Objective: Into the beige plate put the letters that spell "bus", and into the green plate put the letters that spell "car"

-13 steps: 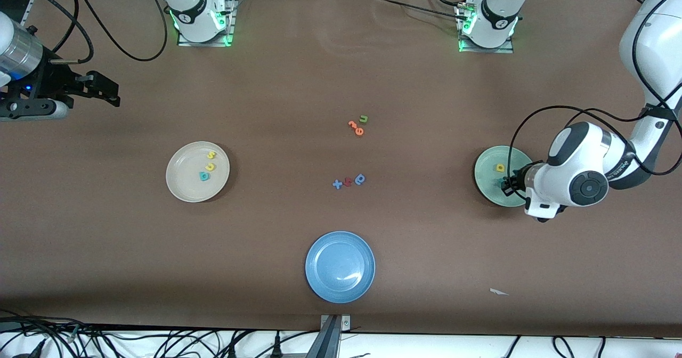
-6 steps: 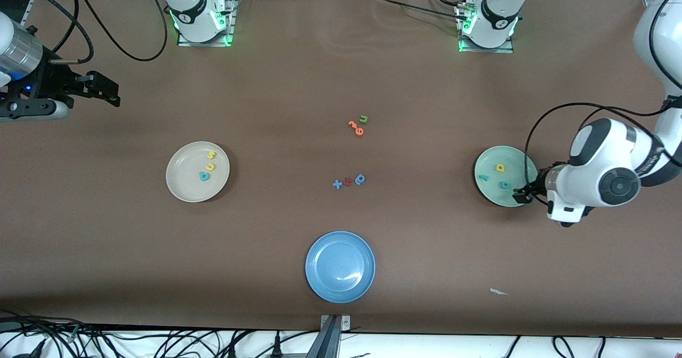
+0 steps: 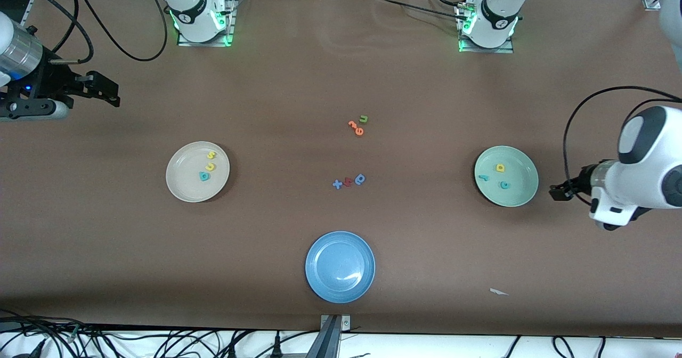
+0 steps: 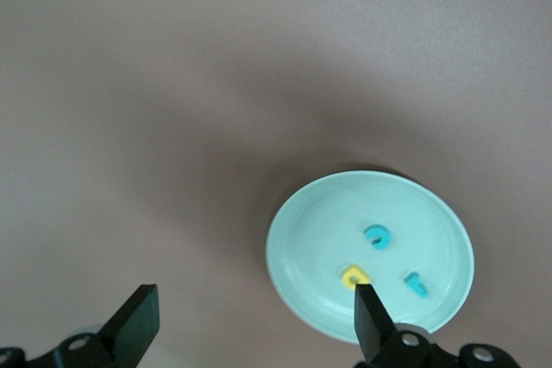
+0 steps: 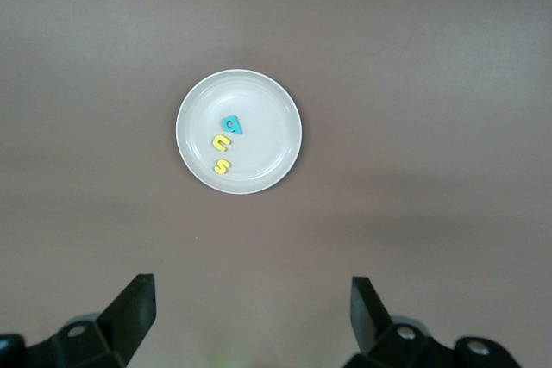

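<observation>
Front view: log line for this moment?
left gripper: open, empty, beside green plate | right gripper: open, waiting | green plate: c, a, r | beige plate: b, u, s

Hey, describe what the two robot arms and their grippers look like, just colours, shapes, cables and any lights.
Both arms are glossy white with rounded, dark grey joint caps. Black cables loop along each. The left gripper is black with two flat, tapered fingers. The right gripper is black too, behind a silver metal cylinder with a small blue light.

Even overhead light, soft shadows, glare on blue plate
</observation>
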Controlling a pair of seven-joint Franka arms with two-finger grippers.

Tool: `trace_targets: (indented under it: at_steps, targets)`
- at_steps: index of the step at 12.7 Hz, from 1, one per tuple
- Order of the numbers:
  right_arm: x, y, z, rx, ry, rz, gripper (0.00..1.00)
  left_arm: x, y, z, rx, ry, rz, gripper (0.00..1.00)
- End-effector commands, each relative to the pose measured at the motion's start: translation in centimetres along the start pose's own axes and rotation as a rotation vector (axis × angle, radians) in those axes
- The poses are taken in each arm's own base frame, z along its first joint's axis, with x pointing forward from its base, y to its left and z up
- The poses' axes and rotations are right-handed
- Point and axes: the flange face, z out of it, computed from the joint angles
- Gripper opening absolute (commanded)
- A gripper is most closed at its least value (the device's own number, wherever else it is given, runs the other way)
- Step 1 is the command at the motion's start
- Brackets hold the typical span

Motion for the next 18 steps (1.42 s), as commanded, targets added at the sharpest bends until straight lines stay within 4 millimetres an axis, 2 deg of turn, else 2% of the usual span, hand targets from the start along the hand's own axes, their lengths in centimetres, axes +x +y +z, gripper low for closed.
trace_targets:
  at_steps: [1,3,6,9,10,12,14,15,18]
  targets:
    - [0.2,0.1,-0.4,-0.002,0.004,0.012,1.0,-0.6,-2.4,-4.2,0.016,-0.004,0.12,1.0]
    - [0.2,0.1,-0.4,-0.002,0.002,0.012,1.0,-1.5,-4.8,-6.6,-0.008,-0.014,0.175,1.0]
    - [0.2,0.1,-0.4,-0.004,0.002,0.012,1.0,-2.5,-8.3,-8.9,-0.077,-0.046,0.197,1.0]
    - [0.2,-0.2,-0.4,-0.006,0.002,0.006,1.0,-3.8,-9.9,-11.7,-0.164,-0.019,0.182,1.0]
    - [0.2,-0.2,-0.5,-0.006,0.004,0.006,1.0,-4.3,-10.4,-13.3,-0.204,0.02,0.166,1.0]
    - [0.3,-0.3,-0.6,-0.007,0.009,0.004,1.0,-6.4,-10.6,-17.1,-0.263,0.142,0.161,1.0]
    - [0.4,-0.2,-0.7,-0.007,0.022,0.006,1.0,-8.4,-9.8,-19.4,-0.279,0.207,0.181,0.99]
    - [0.5,0.0,-0.6,0.0,0.021,0.001,1.0,-9.5,-8.6,-19.8,-0.276,0.222,0.202,0.99]
    - [1.5,0.0,-0.4,0.003,0.019,-0.01,1.0,-9.9,-6.7,-17.4,-0.267,0.266,0.222,0.99]
